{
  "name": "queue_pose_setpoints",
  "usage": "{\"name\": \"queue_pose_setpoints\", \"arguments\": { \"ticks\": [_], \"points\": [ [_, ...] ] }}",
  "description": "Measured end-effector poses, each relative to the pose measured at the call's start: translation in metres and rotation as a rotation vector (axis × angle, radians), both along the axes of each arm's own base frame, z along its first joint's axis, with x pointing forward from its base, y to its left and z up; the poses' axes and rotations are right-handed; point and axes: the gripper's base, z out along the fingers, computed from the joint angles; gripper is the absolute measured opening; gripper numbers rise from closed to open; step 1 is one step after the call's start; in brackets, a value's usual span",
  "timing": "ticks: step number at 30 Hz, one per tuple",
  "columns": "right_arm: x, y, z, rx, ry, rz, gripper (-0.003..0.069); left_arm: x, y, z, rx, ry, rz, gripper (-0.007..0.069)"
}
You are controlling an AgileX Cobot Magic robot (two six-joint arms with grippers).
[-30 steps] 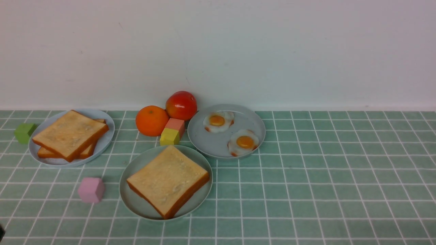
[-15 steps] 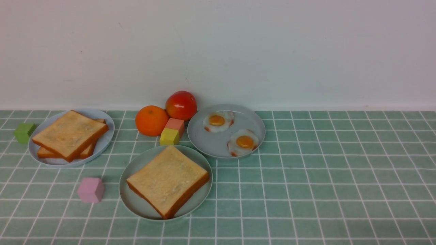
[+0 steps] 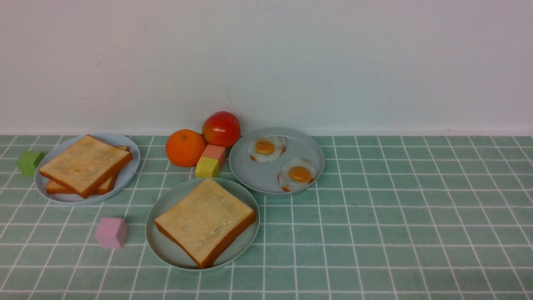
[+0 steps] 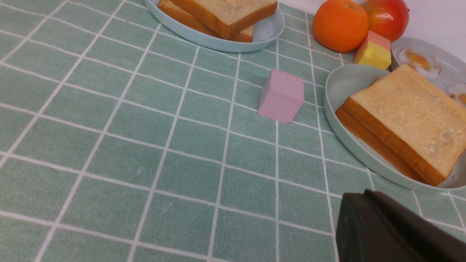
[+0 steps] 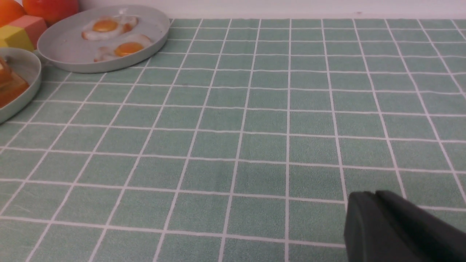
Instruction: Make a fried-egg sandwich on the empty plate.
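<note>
The mint-green plate sits front centre with two stacked golden toast slices on it; both also show in the left wrist view, plate and toast. Two more toast slices are stacked on the bluish-white plate at the left. Two fried eggs lie on the grey plate. Neither gripper shows in the front view. My left gripper is shut and empty above the cloth, near the mint plate. My right gripper is shut and empty over bare cloth, far from the eggs.
An orange, a red tomato, a yellow block and a salmon block crowd between the plates. A pink cube lies left of the mint plate. A green cube sits far left. A wall stands behind.
A dark tip at the front view's bottom left corner one second ago has gone out of view. Plates and food have not moved.
</note>
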Motion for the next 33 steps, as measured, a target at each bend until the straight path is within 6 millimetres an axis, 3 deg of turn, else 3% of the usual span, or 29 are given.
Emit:
{"name": "queue_pose_setpoints", "arguments": {
  "ticks": [33],
  "points": [
    [0.0,0.0,0.0,0.0,0.0,0.0,0.0091,0.0,0.0,0.0,-0.001,0.0,0.0,-0.0001]
  ]
}}
